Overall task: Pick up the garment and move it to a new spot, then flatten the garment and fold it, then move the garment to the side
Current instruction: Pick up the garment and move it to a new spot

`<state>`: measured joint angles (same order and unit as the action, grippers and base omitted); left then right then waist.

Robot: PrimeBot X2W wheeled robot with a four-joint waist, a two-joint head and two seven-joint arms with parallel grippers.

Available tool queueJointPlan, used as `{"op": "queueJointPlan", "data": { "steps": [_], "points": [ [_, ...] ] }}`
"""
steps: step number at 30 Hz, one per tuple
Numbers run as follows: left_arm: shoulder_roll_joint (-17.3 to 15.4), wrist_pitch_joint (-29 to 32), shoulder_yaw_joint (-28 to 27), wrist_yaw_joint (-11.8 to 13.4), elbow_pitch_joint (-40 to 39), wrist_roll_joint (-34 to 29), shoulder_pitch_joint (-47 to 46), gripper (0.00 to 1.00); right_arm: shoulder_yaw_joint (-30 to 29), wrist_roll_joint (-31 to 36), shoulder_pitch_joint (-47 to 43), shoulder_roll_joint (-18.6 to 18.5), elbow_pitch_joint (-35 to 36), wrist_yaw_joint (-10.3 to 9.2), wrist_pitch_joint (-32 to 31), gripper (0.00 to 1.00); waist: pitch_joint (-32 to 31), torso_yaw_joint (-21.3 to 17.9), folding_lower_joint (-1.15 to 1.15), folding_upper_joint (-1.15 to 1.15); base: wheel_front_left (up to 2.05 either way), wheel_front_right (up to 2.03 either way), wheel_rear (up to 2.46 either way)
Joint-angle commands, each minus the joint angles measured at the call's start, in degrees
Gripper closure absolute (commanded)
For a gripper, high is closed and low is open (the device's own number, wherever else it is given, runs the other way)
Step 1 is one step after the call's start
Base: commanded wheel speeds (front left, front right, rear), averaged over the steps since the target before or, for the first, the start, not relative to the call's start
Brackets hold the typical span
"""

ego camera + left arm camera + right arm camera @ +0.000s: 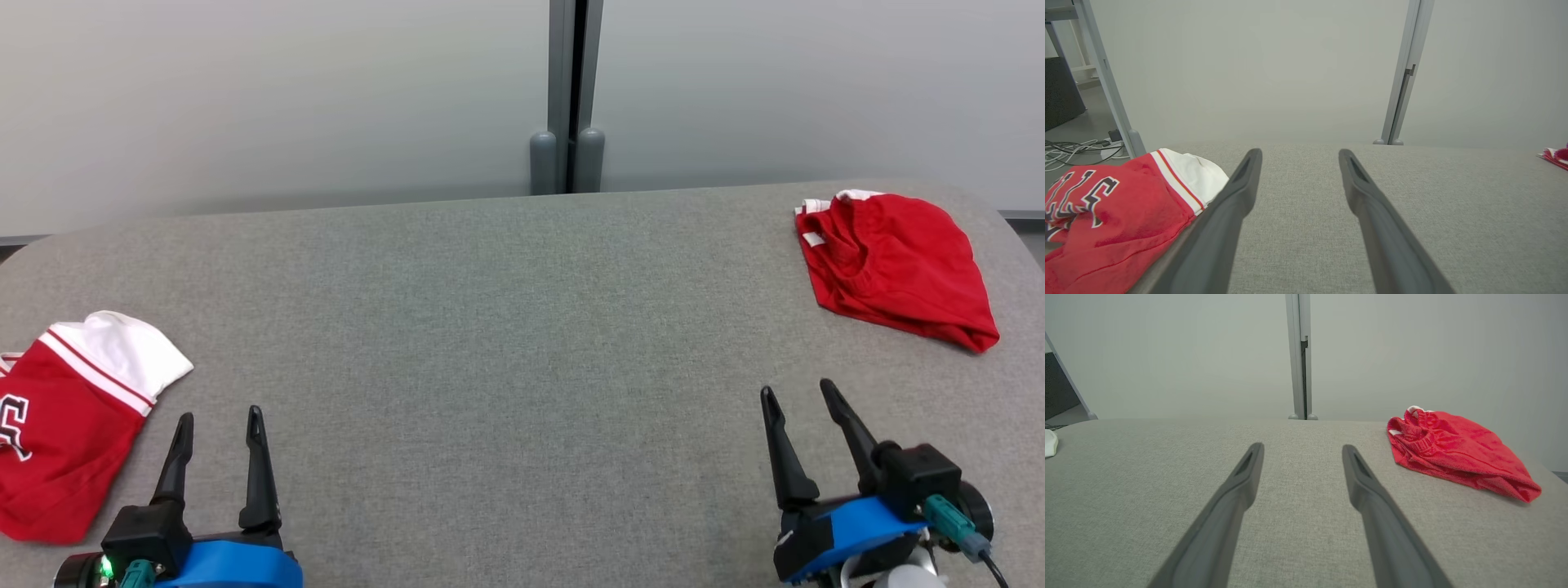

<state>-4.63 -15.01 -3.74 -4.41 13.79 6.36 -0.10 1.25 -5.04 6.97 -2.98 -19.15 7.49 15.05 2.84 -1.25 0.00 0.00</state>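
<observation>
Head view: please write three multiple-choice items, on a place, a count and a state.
1. Where on the table lies the plain garment? A) far right B) centre C) near left
2. How many garments are there? A) one B) two C) three
3. How are the left gripper and right gripper? A) open, empty B) shut on cloth C) shut, empty
1 A: it is by the far right edge. 2 B: the plain one and the lettered garment. 3 A: fingers apart, nothing between.

Jersey (65,425) left, garment (898,269) right, open table (522,343) between
</observation>
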Motion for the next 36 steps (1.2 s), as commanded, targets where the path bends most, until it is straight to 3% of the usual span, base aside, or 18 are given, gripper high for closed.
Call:
{"op": "queueJointPlan", "data": {
  "steps": [1,6,25,36],
  "points": [
    [0.01,-0.23,-0.12,-0.06,0.23,-0.32,0.24,0.0,-0.13,0.04,-1.04,0.03,0.19,0.01,0.18,0.0,-0.18,-0.01,0.0,0.0,0.0,0.0,0.0],
    [0.08,-0.24,-0.06,0.27,0.91,-0.6,0.72,0.0,0.55,-2.72,-3.01,0.06,0.21,0.01,0.18,0.0,-1.2,0.18,0.0,0.0,0.0,0.0,0.0],
    [-0.14,-0.24,-0.02,0.63,1.25,-0.68,0.99,0.0,0.88,-3.54,-3.14,0.08,-0.66,0.01,0.18,0.0,-1.42,0.61,0.0,0.0,0.0,0.0,0.0],
    [-0.81,-0.23,0.2,1.53,1.43,-1.53,0.03,0.0,1.35,-4.29,-2.83,0.06,-1.0,0.01,0.18,0.0,-1.0,4.61,0.0,0.0,0.0,0.0,0.0]
  ]
}}
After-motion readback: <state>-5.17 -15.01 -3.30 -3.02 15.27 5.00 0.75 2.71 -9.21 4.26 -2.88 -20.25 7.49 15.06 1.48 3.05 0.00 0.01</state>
